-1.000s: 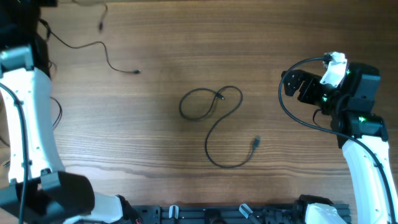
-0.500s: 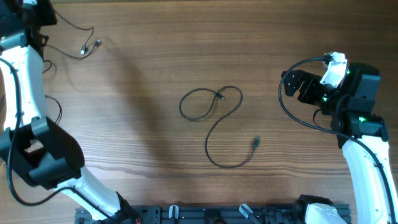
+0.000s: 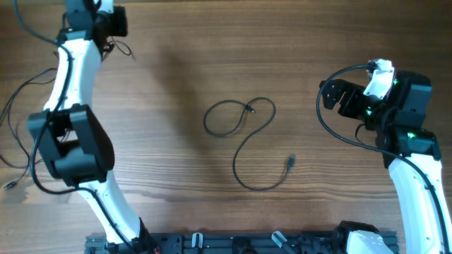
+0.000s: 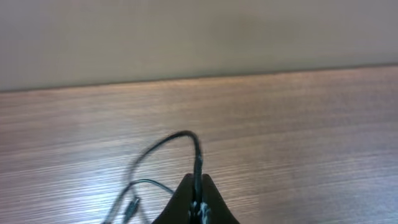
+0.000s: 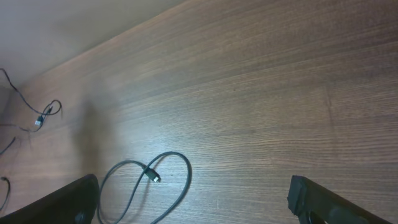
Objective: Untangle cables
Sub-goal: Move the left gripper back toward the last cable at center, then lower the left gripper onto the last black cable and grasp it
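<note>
Overhead, the left hand (image 3: 106, 21) sits at the far left corner of the brown wood-grain bench (image 3: 162, 162), fingers pressed together on a thin black pinched cord (image 4: 186, 135). The left wrist view shows that cord rising from the pinch, arching over and dropping leftward to a blurred plug end (image 4: 129, 208) near the bottom edge.

A long black looped cord (image 3: 244, 152) lies mid-bench, well apart from both hands. Its long axis runs from far-left to near-right: a closed loop, then a curve sweeping toward the near edge and hooking up to a small metal plug (image 3: 290, 162) that points at the far side.

At the right side, the right hand (image 3: 339, 97) faces this loop with its fingers spread wide, holding nothing.

A thin dark strand (image 3: 10, 113) trails along the left edge, cut off by the frame.
</note>
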Available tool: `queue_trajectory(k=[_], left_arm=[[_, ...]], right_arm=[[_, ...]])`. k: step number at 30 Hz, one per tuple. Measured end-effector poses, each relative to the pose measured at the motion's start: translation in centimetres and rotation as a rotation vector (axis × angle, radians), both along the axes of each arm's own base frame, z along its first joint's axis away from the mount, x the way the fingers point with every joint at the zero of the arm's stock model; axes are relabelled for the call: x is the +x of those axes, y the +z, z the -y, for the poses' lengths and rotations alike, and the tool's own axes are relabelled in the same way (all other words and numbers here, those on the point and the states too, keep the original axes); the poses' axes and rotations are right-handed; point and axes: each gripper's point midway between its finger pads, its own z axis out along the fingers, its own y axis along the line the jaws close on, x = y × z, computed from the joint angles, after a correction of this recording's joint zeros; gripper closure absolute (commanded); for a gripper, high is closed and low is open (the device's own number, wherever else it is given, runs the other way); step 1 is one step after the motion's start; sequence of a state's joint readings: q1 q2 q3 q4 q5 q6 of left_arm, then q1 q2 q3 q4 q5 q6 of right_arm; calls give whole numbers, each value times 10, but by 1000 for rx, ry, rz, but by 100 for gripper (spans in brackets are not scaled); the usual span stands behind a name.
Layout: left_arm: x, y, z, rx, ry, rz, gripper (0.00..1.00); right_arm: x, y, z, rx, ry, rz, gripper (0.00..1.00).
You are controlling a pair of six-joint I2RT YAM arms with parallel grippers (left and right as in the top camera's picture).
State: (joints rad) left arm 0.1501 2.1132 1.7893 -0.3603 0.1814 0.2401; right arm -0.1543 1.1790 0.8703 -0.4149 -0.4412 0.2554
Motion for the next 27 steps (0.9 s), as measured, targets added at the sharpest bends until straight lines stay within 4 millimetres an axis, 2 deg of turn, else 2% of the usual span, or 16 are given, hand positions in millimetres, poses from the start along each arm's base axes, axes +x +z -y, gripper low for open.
queue_trajectory(k=[1, 3, 13, 17, 19, 21, 23, 25, 27], left_arm=[[1, -7, 6, -7, -7, -14, 66], [-1, -13, 11, -13, -13, -34, 0], [-27, -39, 15, -37, -9, -188, 0], [-41, -50, 27, -47, -27, -264, 0], [-50, -55, 51, -57, -105, -302, 0], [-66, -62, 88, -70, -227, -363, 0], [-82, -68, 115, -73, -301, -422, 0], [-108, -75, 141, -58, -402, -509, 0], [-150, -81, 179, -33, -612, -617, 0]], right_arm=[[0, 0, 0, 0, 0, 0, 0], [0, 0, 0, 0, 0, 0, 0], [-1, -1, 0, 1, 0, -8, 0], [-2, -2, 0, 2, 0, -13, 0], [-2, -3, 0, 3, 0, -16, 0], [-3, -3, 0, 3, 0, -17, 0], [-3, -3, 0, 3, 0, -19, 0], [-3, -3, 0, 3, 0, -18, 0], [-3, -3, 0, 3, 0, -17, 0]])
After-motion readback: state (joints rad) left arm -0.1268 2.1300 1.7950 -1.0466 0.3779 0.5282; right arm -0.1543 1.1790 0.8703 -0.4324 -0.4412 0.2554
